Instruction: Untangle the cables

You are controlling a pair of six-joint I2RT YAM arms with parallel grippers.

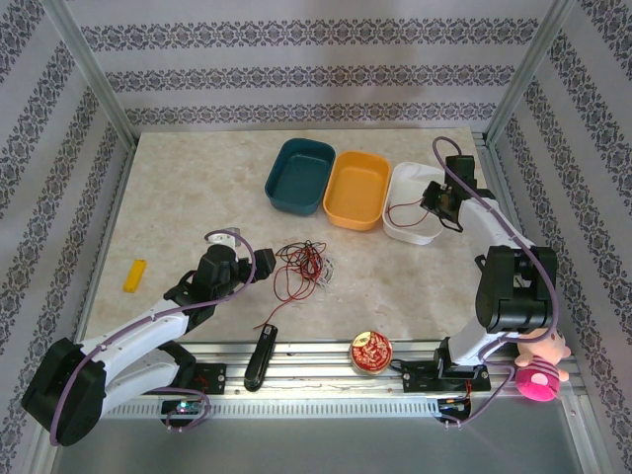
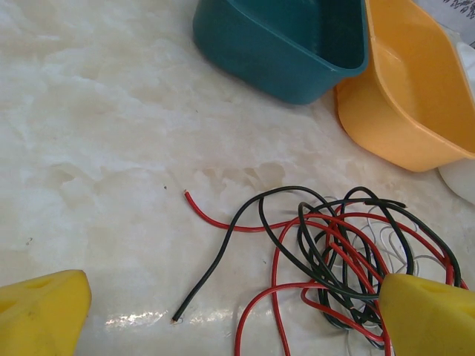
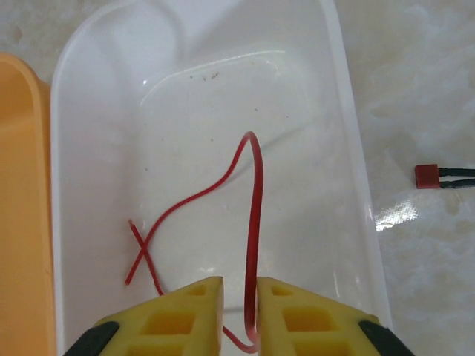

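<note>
Cables (image 1: 301,265): a red, black and white tangle, mid worktop (image 1: 178,197), just in front of the left tool (image 1: 237,259). In the left wrist view the knot (image 2: 334,259) is dense on the right, under the right-hand finger. One red end and one black end trail free to the left.

One red cable (image 3: 252,193) is apart from the rest, lying in the white bin (image 3: 349,148) with one end crossed over itself on the floor. Probably one bin per freed cable, so teal bin (image 1: 299,176) and orange bin (image 1: 357,190) wait for the others.

Right tool (image 3: 239,285): low over the white bin, jaws barely parted, with the red cable running up through the slit. The gap looks wider than the wire, so it isn't pinched. Judged step: drop-off.

Left tool (image 2: 234,297): jaws wide apart, nothing held, straddling the near edge of the tangle, likely for the next pick.

Room: bare worktop to the left and front of the tangle, good for dragging a strand out. The bins sit close behind it. A red connector (image 3: 426,176) lies on the worktop right of the white bin. Yellow block (image 1: 134,276) is well clear, far left.
</note>
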